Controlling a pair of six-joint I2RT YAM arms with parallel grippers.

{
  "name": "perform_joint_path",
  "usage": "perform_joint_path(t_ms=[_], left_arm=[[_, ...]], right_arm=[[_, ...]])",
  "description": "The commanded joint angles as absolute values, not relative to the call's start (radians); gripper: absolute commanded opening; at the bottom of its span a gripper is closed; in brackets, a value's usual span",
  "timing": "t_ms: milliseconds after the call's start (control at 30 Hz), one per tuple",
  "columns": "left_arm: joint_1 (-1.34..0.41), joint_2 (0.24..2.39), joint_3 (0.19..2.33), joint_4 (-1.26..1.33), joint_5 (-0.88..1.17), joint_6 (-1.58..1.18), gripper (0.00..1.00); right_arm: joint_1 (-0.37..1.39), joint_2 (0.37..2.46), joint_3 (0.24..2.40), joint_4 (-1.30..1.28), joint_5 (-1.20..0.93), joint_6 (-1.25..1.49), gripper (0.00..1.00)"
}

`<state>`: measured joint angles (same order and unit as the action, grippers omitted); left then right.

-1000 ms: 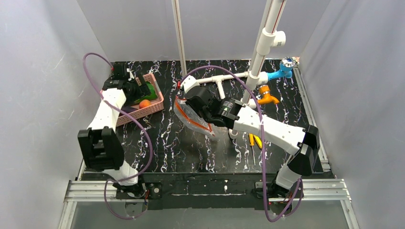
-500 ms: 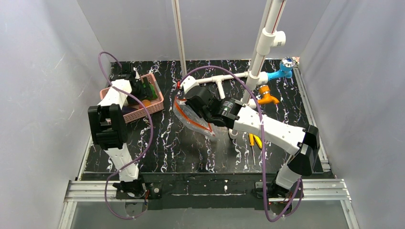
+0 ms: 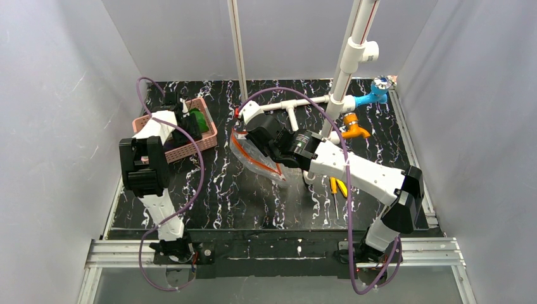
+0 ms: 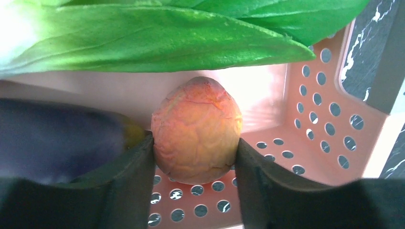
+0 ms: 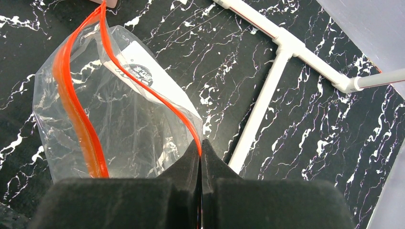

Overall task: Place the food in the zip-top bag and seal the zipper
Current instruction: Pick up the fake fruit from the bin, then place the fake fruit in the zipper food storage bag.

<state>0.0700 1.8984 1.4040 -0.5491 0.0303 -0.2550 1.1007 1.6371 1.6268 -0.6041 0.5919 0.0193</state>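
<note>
Left arm has folded in closer over the pink basket (image 3: 204,144). Left claw (image 4: 196,145) grips the tomato (image 4: 196,126) inside it, beside the eggplant (image 4: 52,138), below the bok choy (image 4: 167,33). Right claw (image 5: 201,149) is clamped on the zipper (image 5: 71,95) of the gaping zip-top bag (image 5: 129,129), mid-counter (image 5: 310,143).

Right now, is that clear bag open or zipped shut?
Open. On the bag, the two red-orange zipper strips bow apart; the right gripper pinches one edge.

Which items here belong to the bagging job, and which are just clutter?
Job: tomato, bok choy, eggplant, zip-top bag, zipper, pink basket holding the food.
Clutter: white pipe frame, yellow-handled tools, orange fitting, blue fitting.
</note>
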Motion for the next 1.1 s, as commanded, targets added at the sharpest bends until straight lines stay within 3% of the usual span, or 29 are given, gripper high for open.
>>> perform_joint_path(t_ms=[0, 267, 567, 800, 933, 1067], left_arm=[[0.075, 1.875, 1.408, -0.558, 0.038, -0.233, 0.36], [0.074, 1.615, 1.374, -0.595, 0.082, -0.265, 0.22], [0.075, 1.09, 1.08, -0.606, 0.294, -0.433, 0.2], [0.074, 0.767, 0.997, -0.62, 0.477, -0.582, 0.21], [0.073, 0.672, 0.938, -0.498, 0.64, -0.725, 0.21], [0.073, 0.571, 0.8, -0.207, 0.74, -0.919, 0.21]], right_arm=[[1.099, 1.645, 1.675, -0.6, 0.604, 0.012, 0.01], [1.098, 1.679, 1.702, -0.614, 0.608, 0.008, 0.01], [1.099, 1.699, 1.711, -0.628, 0.586, 0.025, 0.01], [1.099, 1.708, 1.761, -0.668, 0.534, 0.04, 0.01], [1.098, 1.713, 1.782, -0.672, 0.506, 0.047, 0.01], [1.099, 1.72, 1.81, -0.698, 0.474, 0.064, 0.01]])
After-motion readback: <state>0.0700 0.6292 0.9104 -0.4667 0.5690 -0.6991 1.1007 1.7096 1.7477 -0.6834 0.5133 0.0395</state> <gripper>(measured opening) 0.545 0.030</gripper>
